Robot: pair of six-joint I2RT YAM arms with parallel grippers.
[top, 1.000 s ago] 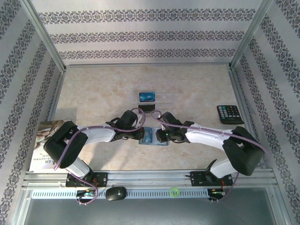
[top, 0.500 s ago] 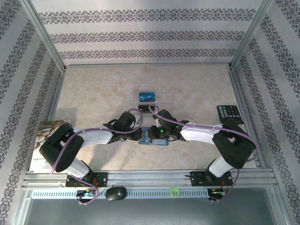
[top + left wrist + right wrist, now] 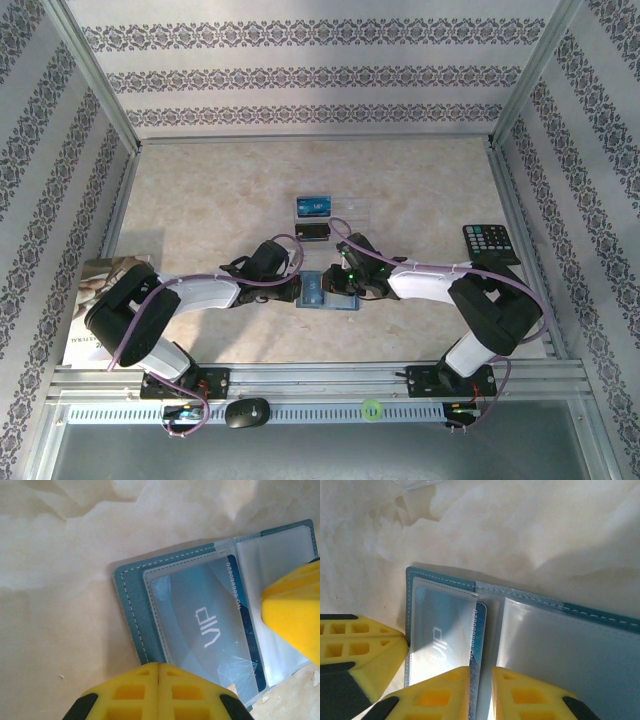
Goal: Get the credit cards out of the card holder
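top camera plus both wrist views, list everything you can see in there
card holder: one, teal, lying open on the table between the two tools
VIP card: one, blue, in a clear pocket of the card holder
blue card: one, blue, beyond the card holder
dark card: one, dark, just nearer than the blue card
clear sheet: one, see-through, next to the blue card
calculator: one, black, right edge of the table
booklet: one, printed, left edge of the table
table: one, beige marble pattern
left tool: one, yellow fingers, shut, at the card holder's edge
right tool: one, yellow fingers, narrow gap at the VIP card's edge
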